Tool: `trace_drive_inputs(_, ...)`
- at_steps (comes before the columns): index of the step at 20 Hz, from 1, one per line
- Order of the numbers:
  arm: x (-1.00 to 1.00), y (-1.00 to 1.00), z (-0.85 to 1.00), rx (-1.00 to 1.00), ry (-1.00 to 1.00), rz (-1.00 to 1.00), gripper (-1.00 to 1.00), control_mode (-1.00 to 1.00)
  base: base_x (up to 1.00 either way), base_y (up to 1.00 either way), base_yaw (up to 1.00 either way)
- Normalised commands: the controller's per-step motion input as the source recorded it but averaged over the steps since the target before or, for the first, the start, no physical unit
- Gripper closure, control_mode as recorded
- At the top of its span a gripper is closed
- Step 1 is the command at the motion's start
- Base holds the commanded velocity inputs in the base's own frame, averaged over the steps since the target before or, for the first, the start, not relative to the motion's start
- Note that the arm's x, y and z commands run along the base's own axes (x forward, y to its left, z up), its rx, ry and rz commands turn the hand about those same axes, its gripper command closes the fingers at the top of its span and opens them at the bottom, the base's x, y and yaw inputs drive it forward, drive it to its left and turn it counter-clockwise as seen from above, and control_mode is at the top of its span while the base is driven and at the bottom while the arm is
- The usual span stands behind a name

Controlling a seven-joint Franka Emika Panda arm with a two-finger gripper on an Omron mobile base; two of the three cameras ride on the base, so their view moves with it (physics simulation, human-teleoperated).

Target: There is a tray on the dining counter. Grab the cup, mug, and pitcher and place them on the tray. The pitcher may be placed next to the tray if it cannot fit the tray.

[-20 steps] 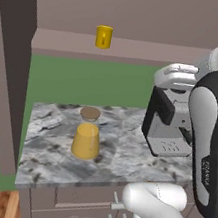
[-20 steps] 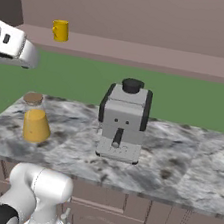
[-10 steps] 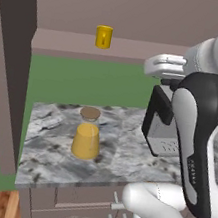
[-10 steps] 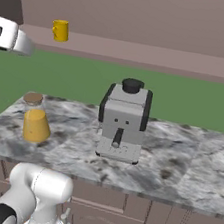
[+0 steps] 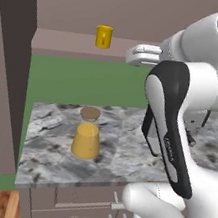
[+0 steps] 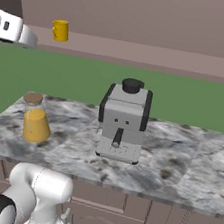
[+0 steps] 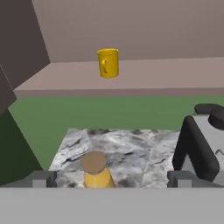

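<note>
- The mug stands upright on a brown shelf against the back wall, at about 12 o'clock in the hand view; its handle points toward the camera's left.
- The pitcher stands on the marble counter below the shelf, at about 6 o'clock from the mug, with its cork lid on and yellow liquid inside.
- In the left base view the pitcher is at about 9 o'clock of the arm, and the mug is high above it.
- A grey coffee machine stands on the same counter, at 3 o'clock of the pitcher, well apart from it.
- The gripper has its two fingers spread fully wide and holds nothing; the pitcher's lid shows between them, lower down.
- I judge that the step in hand is the approach to a first vessel, and nothing is picked yet.
- The next move probably needs the hand to go forward and line up with either the mug or the pitcher; I cannot tell which one is chosen.
</note>
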Motion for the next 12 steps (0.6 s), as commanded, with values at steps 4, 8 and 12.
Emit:
trace_drive_inputs(4,0.56,0.10,0.00,0.00,0.00,0.00,-1.00,-1.00,0.00,0.00,0.00)
trace_drive_inputs(8,0.41,0.03,0.00,0.00,0.00,0.00,-1.00,-1.00,0.00,0.00,0.00)
trace_drive_inputs(12,0.36,0.00,0.00,0.00,0.00,0.00,-1.00,-1.00,0.00,0.00,0.00)
